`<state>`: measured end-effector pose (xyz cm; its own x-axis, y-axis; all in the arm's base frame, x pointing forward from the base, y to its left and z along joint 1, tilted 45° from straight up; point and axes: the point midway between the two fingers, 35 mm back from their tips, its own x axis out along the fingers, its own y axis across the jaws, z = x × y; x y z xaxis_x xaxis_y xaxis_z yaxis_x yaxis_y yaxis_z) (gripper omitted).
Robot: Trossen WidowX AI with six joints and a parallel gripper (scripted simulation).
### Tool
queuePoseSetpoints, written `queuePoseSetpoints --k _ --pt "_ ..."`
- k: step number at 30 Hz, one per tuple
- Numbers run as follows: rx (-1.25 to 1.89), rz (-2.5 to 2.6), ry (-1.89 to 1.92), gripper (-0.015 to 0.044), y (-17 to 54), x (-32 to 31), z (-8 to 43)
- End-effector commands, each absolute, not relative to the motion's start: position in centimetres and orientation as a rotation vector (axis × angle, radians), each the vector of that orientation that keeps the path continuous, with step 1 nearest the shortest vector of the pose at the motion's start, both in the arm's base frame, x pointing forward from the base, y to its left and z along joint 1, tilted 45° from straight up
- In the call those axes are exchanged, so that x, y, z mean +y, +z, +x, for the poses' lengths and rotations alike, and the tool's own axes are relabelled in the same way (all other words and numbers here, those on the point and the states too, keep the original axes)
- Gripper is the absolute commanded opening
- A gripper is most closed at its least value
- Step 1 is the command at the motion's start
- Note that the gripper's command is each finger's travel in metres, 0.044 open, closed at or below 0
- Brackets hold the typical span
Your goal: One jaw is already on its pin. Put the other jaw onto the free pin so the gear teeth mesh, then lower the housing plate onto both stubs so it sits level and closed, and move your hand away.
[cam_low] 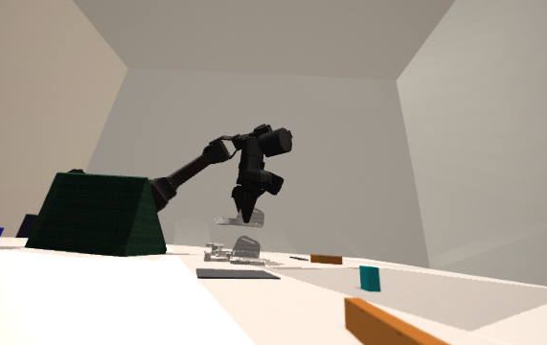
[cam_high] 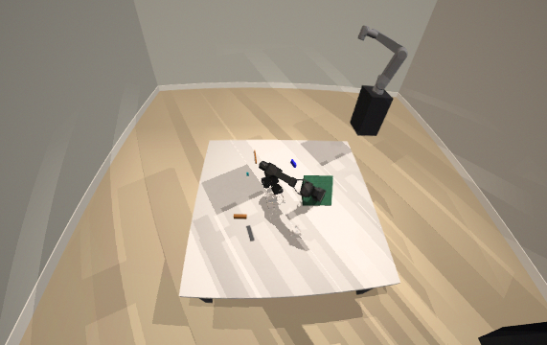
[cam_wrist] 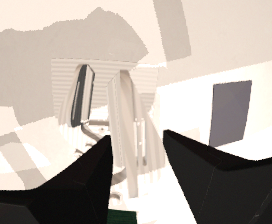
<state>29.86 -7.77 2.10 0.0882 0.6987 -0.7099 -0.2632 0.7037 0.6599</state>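
The gripper, partly closed, holds a clear piece, apparently the loose jaw, above the ribbed base on the table. One upright jaw stands at the base, consistent with the first pin being filled. The second placement remains undone: in the exterior view, a gap separates held piece from assembly. Meshing, closing the housing and withdrawal therefore remain. A pale piece, nearer in the top view, may be the housing plate; its identity cannot be confirmed. The free pin cannot be distinguished.
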Motion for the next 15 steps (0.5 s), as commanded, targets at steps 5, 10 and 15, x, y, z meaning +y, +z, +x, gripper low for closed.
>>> queuePoseSetpoints --k 5,10,15 --pt "1.297 0.419 0.745 0.0134 2.21 -7.67 29.92" --pt "1.297 0.419 0.745 0.0134 2.04 -7.51 29.96" --pt "1.297 0.418 0.745 0.0134 1.44 -6.96 30.08"
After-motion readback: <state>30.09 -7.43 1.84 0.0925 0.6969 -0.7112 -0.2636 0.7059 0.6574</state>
